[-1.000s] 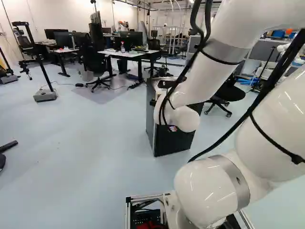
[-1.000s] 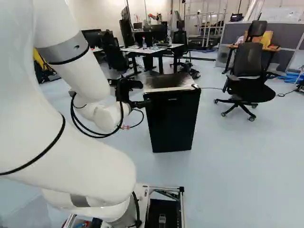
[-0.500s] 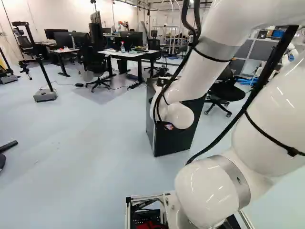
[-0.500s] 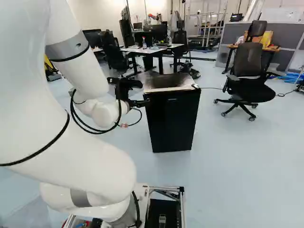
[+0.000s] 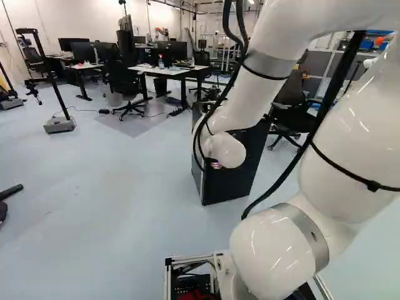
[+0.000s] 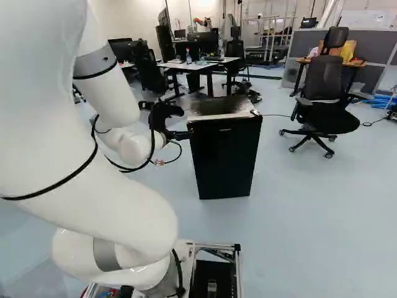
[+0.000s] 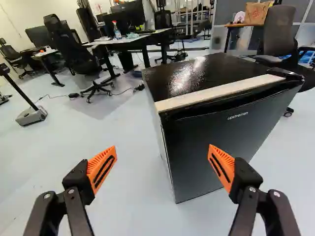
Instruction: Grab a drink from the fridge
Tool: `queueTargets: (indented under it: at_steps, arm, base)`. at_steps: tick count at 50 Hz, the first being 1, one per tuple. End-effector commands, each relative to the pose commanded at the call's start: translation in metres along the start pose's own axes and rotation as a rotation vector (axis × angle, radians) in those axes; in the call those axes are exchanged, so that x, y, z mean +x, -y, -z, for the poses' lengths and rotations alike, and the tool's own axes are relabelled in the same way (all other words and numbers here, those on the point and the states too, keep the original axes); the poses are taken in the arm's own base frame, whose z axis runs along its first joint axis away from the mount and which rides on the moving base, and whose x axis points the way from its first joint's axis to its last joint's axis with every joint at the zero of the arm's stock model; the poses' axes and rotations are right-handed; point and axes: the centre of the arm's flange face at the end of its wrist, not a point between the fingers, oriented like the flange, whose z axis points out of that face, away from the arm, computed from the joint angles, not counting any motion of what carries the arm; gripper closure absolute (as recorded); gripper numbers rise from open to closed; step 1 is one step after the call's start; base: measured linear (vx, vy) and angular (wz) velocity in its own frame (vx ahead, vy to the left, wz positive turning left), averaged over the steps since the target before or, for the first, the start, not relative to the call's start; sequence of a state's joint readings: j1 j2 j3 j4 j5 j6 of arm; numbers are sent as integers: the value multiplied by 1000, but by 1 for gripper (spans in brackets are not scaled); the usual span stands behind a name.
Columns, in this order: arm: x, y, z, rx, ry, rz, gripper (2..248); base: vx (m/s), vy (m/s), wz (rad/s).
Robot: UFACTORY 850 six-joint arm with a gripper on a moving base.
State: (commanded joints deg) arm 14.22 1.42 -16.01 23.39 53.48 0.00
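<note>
Drink is out of sight, presumably inside closed fridge [image 6: 226,158]; gripper [image 7: 162,147] is wide open, empty, near it, so best hook one fingertip behind door [image 7: 197,135] edge and pull in smooth arc.

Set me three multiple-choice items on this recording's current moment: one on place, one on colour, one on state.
1. In the right base view, where does the big office chair in the foreground stand?
A) Left of the fridge
B) Right of the fridge
C) On the fridge

2. What colour are the finger pads?
A) Orange
B) Blue
C) Green

3. How is the gripper?
A) Shut on a can
B) Shut, empty
C) Open

Key:
1 B: that view shows the chair past the fridge's right side.
2 A: both pads show orange in the wrist view.
3 C: the fingertips stand wide apart, gripping nothing.
</note>
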Motion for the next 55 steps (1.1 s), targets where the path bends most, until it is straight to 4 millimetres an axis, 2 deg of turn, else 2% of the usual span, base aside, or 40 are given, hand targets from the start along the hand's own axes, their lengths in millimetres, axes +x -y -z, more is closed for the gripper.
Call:
queueTargets:
  at_steps: [55]
  arm:
    - [-32, 26, -35, -95, -72, 2, 3]
  base:
    - [0, 0, 0]
